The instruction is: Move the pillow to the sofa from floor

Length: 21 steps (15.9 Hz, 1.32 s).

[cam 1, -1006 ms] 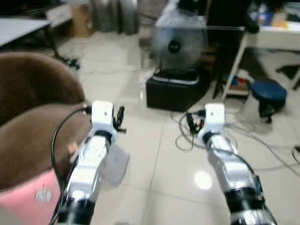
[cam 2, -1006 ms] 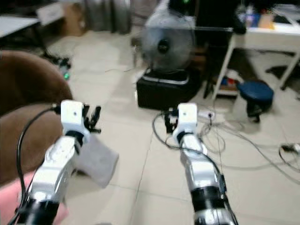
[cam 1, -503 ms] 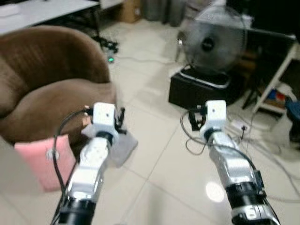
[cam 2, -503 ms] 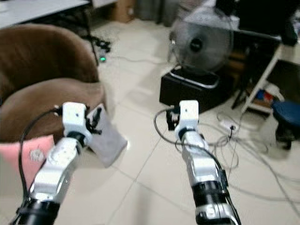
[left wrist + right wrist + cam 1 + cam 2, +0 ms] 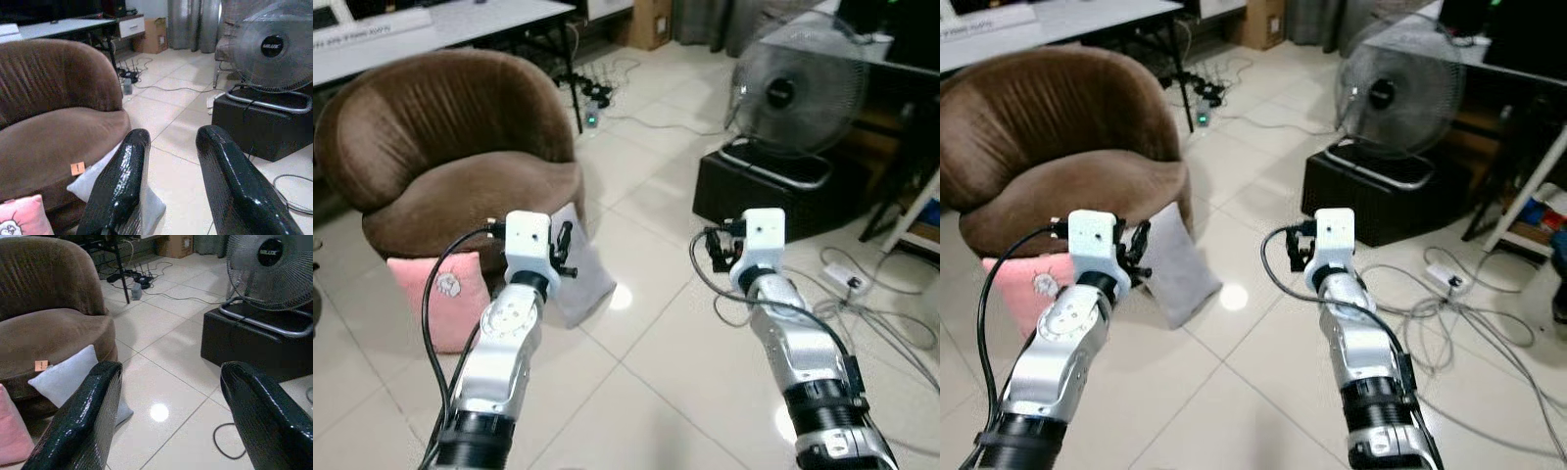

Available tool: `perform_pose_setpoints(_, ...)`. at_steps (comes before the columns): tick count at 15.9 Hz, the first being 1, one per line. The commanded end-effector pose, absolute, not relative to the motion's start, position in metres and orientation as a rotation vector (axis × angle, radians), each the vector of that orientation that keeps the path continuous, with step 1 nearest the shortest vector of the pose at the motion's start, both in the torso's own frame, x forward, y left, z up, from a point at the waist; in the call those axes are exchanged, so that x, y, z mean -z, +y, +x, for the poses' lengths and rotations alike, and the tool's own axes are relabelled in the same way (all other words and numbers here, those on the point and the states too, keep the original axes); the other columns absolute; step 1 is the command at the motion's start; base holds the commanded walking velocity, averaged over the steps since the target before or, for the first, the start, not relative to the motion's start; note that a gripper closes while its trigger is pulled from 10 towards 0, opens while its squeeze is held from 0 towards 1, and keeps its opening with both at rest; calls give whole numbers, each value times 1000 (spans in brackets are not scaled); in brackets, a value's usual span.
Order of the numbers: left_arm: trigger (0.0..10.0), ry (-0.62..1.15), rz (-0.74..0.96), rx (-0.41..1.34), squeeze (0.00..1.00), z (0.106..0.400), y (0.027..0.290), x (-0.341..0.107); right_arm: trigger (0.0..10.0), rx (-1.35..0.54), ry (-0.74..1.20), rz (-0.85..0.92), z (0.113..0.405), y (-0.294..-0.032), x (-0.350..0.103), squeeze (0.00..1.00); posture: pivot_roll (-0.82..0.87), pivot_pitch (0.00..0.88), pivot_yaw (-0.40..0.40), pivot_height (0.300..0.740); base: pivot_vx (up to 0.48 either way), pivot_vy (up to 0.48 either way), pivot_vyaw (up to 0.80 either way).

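A brown round sofa chair (image 5: 450,127) stands at the left. A pale grey pillow (image 5: 592,284) leans on the floor against its front right side, also in the right wrist view (image 5: 68,377). A pink pillow (image 5: 445,299) with a small print stands on the floor against the chair's front. My left gripper (image 5: 171,137) is held up in the air, open and empty, short of the grey pillow. My right gripper (image 5: 171,369) is raised beside it over bare tiles, open wide and empty.
A standing fan (image 5: 798,93) sits on a black box (image 5: 773,191) ahead to the right. Cables (image 5: 871,304) and a power strip (image 5: 847,279) trail over the tiles at the right. A white table (image 5: 431,24) with more cables under it stands behind the chair.
The view has swung left and sharpened, bringing the whole sofa chair and both pillows into sight. Both arms keep the same raised pose, empty.
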<state>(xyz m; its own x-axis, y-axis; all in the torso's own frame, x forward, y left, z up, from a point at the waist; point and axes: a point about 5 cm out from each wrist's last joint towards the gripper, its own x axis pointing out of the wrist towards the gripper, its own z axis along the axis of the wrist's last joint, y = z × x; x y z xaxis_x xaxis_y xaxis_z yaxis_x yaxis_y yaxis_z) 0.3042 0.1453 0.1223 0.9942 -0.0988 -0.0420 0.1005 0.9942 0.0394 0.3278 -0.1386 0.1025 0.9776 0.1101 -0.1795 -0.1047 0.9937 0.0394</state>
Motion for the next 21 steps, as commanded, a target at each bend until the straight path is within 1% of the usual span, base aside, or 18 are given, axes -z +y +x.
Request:
perform_pose_setpoints(1, 10000, 33, 45, 63, 0, 305, 155, -125, 10000, -123, 178, 50, 329, -131, -105, 0, -4, 0, 35, 740, 0, 0, 0)
perform_pose_setpoints(2, 10000, 37, 25, 54, 0, 306, 157, -126, 10000, -121, 180, 51, 329, -132, -104, 0, -4, 0, 35, 740, 0, 0, 0)
perform_pose_setpoints(5, 10000, 24, 78, 50, 0, 306, 157, -126, 10000, -111, 187, 65, 328, -132, -103, 0, -5, 0, 42, 740, 0, 0, 0)
perform_pose_setpoints(7, 10000, 20, 76, 54, 0, 306, 156, -125, 10000, -109, 194, 66, 328, -133, -102, 0, -5, 0, 42, 740, 0, 0, -250)
perform_pose_setpoints(10, 10000, 18, 71, 52, 0, 306, 156, -125, 10000, -98, 199, 57, 328, -135, -101, 0, -5, 0, 42, 740, 278, 0, -665)
perform_pose_setpoints(21, 10000, 25, 79, 54, 0, 304, 157, -122, 10000, -85, 207, 64, 328, -137, -98, 0, -7, 0, 44, 740, 298, 0, 0)
